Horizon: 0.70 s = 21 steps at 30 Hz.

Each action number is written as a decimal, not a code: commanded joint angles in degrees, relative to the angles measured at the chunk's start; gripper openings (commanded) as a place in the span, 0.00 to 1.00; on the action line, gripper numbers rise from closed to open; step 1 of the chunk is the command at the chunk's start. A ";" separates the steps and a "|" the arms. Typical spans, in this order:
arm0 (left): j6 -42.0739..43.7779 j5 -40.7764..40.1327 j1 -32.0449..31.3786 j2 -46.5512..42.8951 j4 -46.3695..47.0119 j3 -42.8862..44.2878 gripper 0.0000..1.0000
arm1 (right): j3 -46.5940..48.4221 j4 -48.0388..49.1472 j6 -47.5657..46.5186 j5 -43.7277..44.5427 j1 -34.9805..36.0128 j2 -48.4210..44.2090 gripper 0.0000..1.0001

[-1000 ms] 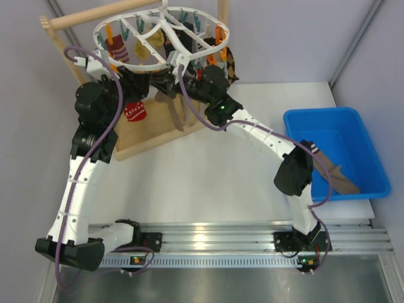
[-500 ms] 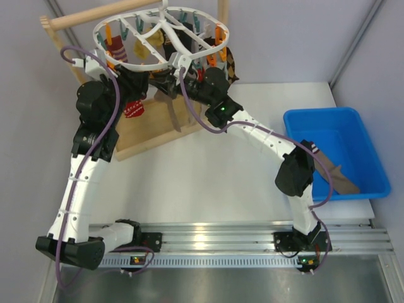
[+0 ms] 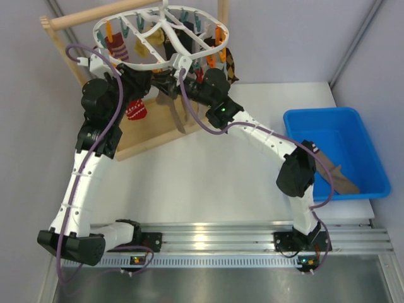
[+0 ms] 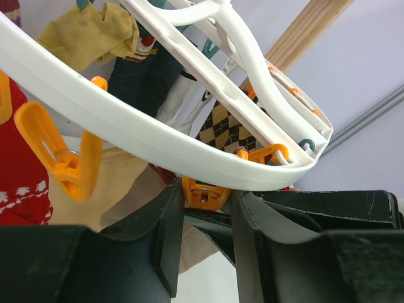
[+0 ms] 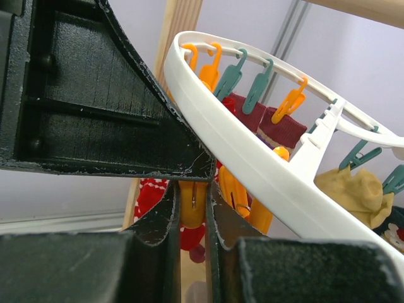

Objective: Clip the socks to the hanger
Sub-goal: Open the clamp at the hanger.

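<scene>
My right gripper (image 5: 192,196) pinches an orange peg (image 5: 192,211) under the rim of the hanger (image 5: 252,158). My left gripper (image 4: 207,197) is part open around an orange clip (image 4: 203,189) under that rim too. Socks (image 4: 95,31) hang clipped beneath the hanger.

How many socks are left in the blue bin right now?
1. A brown sock lies in the near left part of the blue bin, one end behind the right arm's elbow. That arm covers the bin's left edge, so another may be hidden.
</scene>
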 commanded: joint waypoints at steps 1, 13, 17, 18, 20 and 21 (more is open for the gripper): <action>-1.54 -6.20 0.57 0.42 11.62 1.49 0.33 | -1.09 0.15 -0.88 -3.81 2.00 -3.88 0.00; 0.04 -7.17 0.57 -0.47 15.84 2.53 0.45 | -1.97 -0.03 -0.62 -3.99 1.91 -4.32 0.00; -0.40 -7.25 0.57 -0.03 16.28 3.15 0.41 | -2.24 0.06 -0.53 -4.08 2.00 -4.32 0.00; -0.40 -7.17 0.57 -0.11 16.37 2.89 0.37 | -2.33 -0.03 -0.53 -4.08 2.00 -4.32 0.00; -0.57 -7.43 0.57 -0.11 16.46 2.71 0.22 | -2.68 0.15 -0.62 -4.08 1.91 -4.49 0.00; -0.75 -7.43 0.57 -0.03 16.37 2.54 0.17 | -2.85 0.06 -0.71 -4.34 2.00 -4.58 0.00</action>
